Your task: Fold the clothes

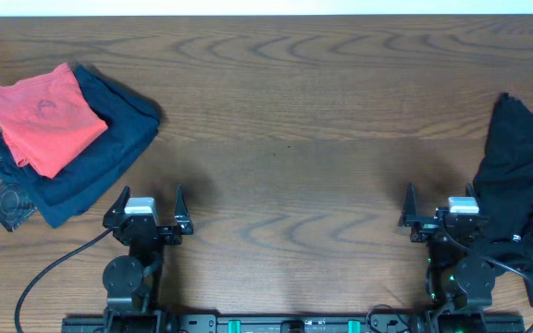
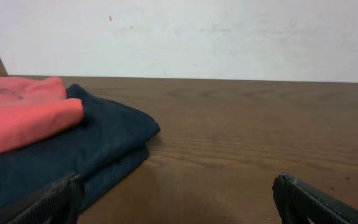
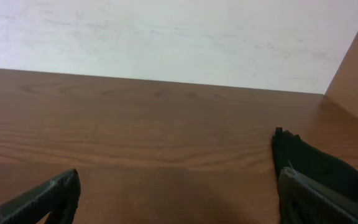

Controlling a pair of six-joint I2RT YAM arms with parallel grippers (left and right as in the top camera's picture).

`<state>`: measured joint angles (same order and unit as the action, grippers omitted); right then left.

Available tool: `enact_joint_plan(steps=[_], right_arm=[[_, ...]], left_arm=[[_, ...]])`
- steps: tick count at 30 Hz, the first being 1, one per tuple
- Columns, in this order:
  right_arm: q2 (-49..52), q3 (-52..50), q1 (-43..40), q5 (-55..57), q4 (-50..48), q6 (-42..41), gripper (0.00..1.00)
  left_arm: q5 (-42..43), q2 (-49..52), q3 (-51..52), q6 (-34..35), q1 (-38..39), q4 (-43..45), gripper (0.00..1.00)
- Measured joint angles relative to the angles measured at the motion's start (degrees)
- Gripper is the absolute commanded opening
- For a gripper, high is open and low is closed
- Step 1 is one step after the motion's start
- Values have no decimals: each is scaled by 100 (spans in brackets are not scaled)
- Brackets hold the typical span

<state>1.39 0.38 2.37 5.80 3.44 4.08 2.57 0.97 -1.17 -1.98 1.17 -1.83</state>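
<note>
Closest to me, in the left wrist view, the left gripper (image 2: 178, 186) has its 2 black fingers (image 2: 48, 202) spread wide with only bare wood between them. The right wrist view gives the same picture: the right gripper (image 3: 179, 183) is splayed apart and grips nothing.

From overhead, both grippers sit low at the near edge of the table (image 1: 285, 120), the left gripper (image 1: 151, 192) on one side and the right gripper (image 1: 440, 191) well apart on the other, both pointing away from the bases.

The T-shirt (image 1: 516, 176) lies crumpled in 1 black heap at the right side of the table, just beside the right gripper's outer finger and running out of the overhead frame. Small white marks show on its near part. In the right wrist view its dark edge (image 3: 309, 162) rises just past the right-hand finger.

Ahead of the left gripper and off to its left is a stack. A red garment (image 1: 44, 116) lies folded on a navy garment (image 1: 109, 139), and a dark patterned piece (image 1: 3, 194) pokes out at the stack's near left corner. The left wrist view shows the red garment (image 2: 17, 115) resting on the navy garment (image 2: 98, 137).

Farthest off, a white wall (image 2: 197, 37) stands behind the table's back edge.
</note>
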Motion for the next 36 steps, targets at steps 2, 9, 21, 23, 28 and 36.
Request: enact_joint_plan(steps=[2,9,21,23,28,36], right_arm=[[0,0,0,-2,0,0,99],[0,0,0,-11,-2,0,99],[0,2,0,-155,55,-247,99],[7,24,0,-114,125,-380,99],[297,393,0,44,754,-684,99],[1843,1923,-26,378,2116,-1178,99]], left_arm=[[0,0,0,0,0,0,98],[0,0,0,0,0,0,98],[9,15,-22,494,0,-55,98],[33,83,-101,623,0,-225,98],[72,649,-511,791,0,-1137,98],[116,2312,-2155,822,0,-2138,98]])
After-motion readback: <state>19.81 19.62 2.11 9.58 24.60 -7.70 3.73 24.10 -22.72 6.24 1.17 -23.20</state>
